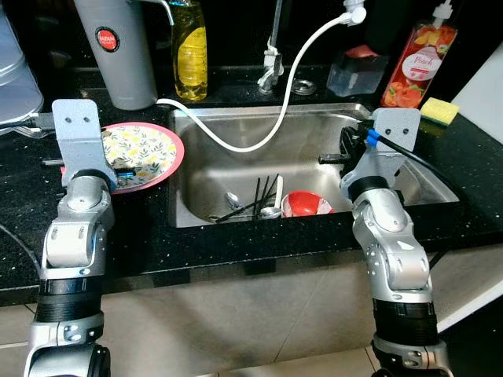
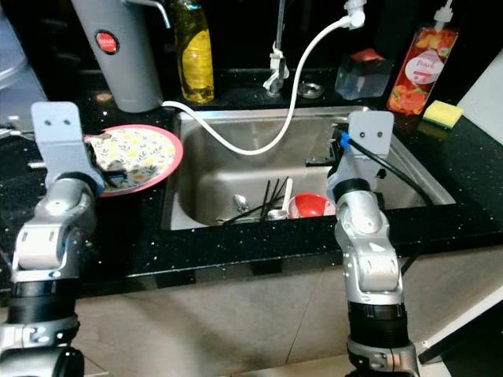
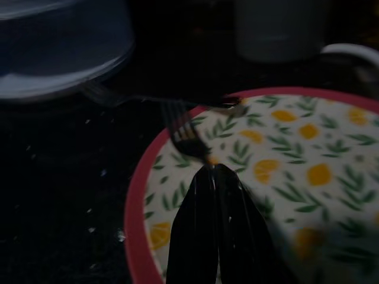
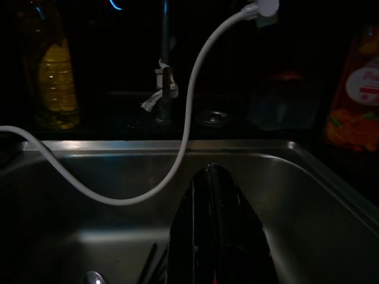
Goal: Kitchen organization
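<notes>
The left gripper (image 3: 216,171), fingers pressed together, hovers over a red-rimmed, lemon-patterned plate (image 1: 161,141) holding a fork (image 3: 183,133). The right gripper (image 4: 214,174), also pressed together, hangs above the steel sink (image 1: 314,129).

head eyes down over sink (image 1: 306,126); wrist cameras close along fingers

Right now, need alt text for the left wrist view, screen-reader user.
Dim close-up along the left gripper, its black fingers pressed together on a fork over the red-rimmed plate with lemon and leaf print. The plate sits on a dark speckled counter, with a pale translucent container blurred behind.
</notes>
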